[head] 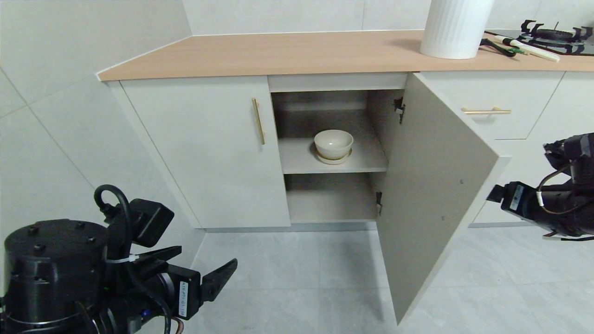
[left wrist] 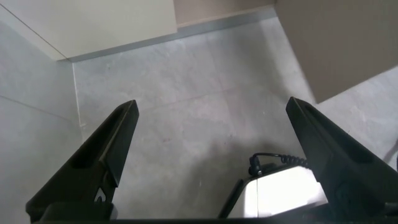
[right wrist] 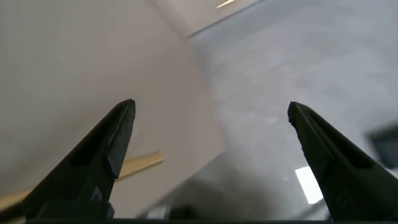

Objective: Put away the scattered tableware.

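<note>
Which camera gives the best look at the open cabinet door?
The head view: the open door shows whole, swung out from its hinges. The left wrist view catches just its lower corner; the right wrist view likely shows its outer face with a gold handle.

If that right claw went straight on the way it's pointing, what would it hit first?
Probably the open cupboard door: the right claw faces its outer side near the gold handle, though depth is unclear.
</note>
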